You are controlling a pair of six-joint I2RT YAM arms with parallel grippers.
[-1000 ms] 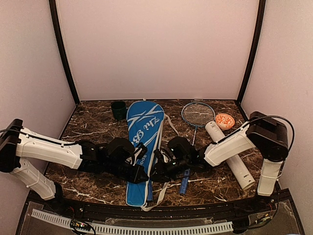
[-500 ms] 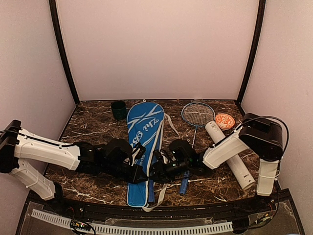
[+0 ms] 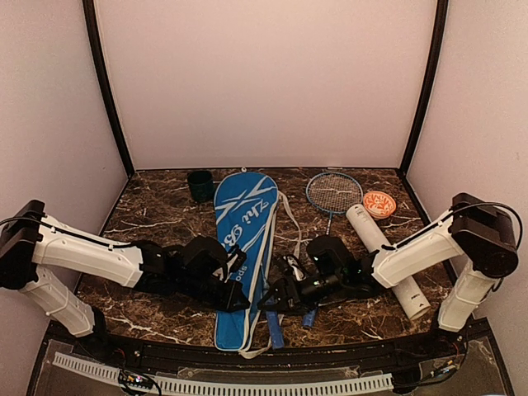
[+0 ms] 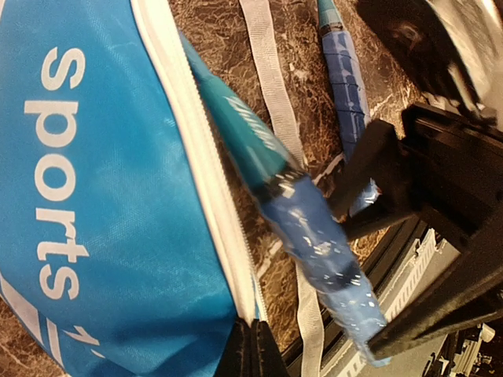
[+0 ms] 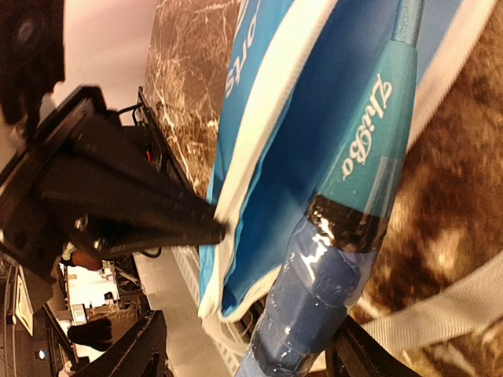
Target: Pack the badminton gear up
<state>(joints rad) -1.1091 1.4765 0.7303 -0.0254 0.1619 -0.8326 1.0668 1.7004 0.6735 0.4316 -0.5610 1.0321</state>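
At the near edge of the marble desk (image 3: 148, 214), a racket handle (image 4: 314, 243) wrapped in glossy film is seen sticking out of the mouth of the blue fabric bag (image 3: 243, 239). The right tool (image 3: 276, 301) is spread wide on either side of the handle, its arm stretched low across the desk. The bag's white hem is pinched by the closed left tool (image 4: 247, 349), whose arm is equally low. Further back lie a second racket (image 3: 332, 194), a smooth white tube (image 3: 388, 260) and a dark cup (image 3: 200, 186).

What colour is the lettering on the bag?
The lettering is white, on a blue bag; clearest in the left wrist view.
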